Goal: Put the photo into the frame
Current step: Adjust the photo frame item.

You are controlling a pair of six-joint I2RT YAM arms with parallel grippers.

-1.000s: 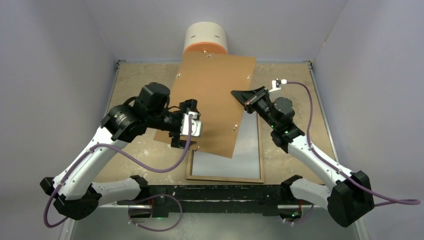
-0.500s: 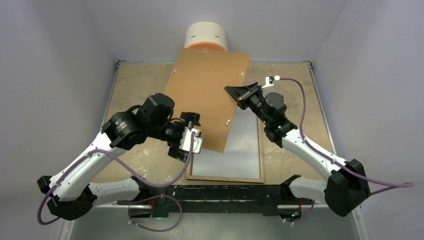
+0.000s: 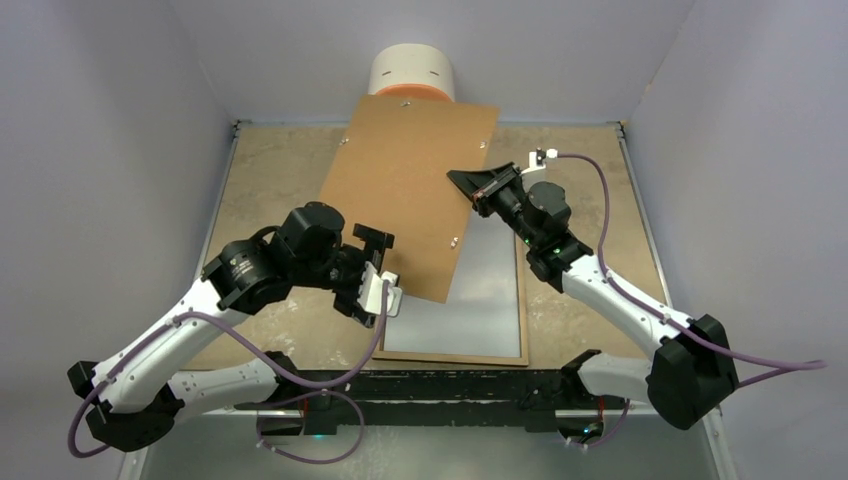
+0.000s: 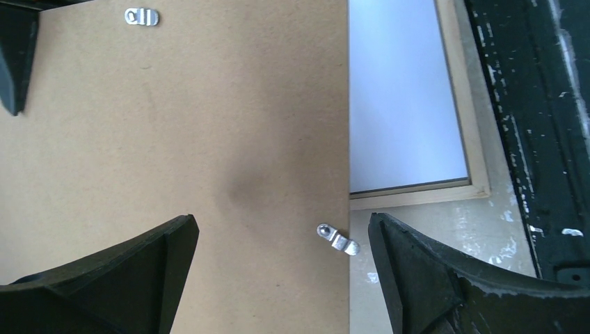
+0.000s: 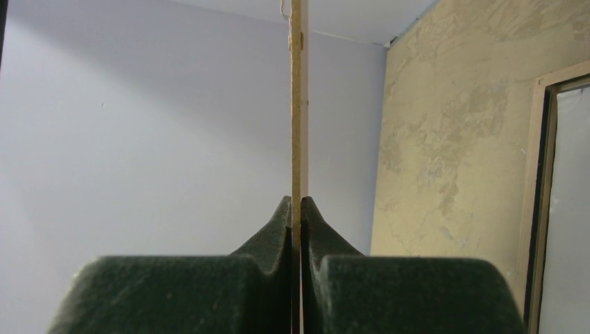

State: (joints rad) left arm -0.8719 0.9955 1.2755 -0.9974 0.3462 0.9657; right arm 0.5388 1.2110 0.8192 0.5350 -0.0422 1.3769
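Top view: frame lay flat on the tabletop, near the arm bases, with its light wood side up. A pale blank sheet filled its opening, taken to be the photo lying white back up; no printed side was visible.

Brown board sat skewed across the middle. Its far edge reached in front of a white and orange cylinder, and its near corner overlapped the frame's far left part. Could not tell if that corner touched the frame.

Right gripper was clamped on the board's right edge. Right wrist view: both pads pressed tight on the thin board, seen edge-on, with the frame rim at far right.

Left gripper was spread wide and held nothing, positioned at the board's near left edge. Left wrist view: fingers stood well apart above the board. A metal clip stuck out at the board's edge and a second clip sat near the top of that view. The frame corner and pale sheet showed beyond the board edge.
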